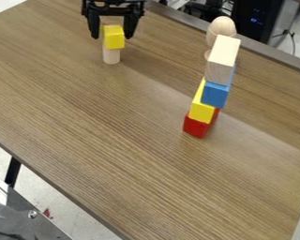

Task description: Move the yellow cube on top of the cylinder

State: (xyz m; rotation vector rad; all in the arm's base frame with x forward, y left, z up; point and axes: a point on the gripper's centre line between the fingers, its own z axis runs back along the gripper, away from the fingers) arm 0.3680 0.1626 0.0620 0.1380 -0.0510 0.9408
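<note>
One yellow cube sits on the upright cylinder in the upper left of the frame. A cube has no long axis to speak of; its side edges run nearly up and down, with one flat face toward the camera and its top showing above. The cylinder's long axis is vertical, its pale lower part visible beneath the cube.

Around them, the black end effector hangs down from the top edge, its fingers spread wide, one to the left and one to the right of the cube, with a narrow gap on each side.

Well apart, right of the middle, a stack slants up and to the right in the picture: red block at the bottom, then yellow block, blue block and, on top, a long pale wooden block. Just behind its upper part, toward the upper right, is a wooden egg shape, partly hidden by the pale block. The stack and egg shape stand off to the side of the cylinder, with bare wood-grained table between. Beyond the table's far edge, at the upper right, is a black case with small blue lights.
</note>
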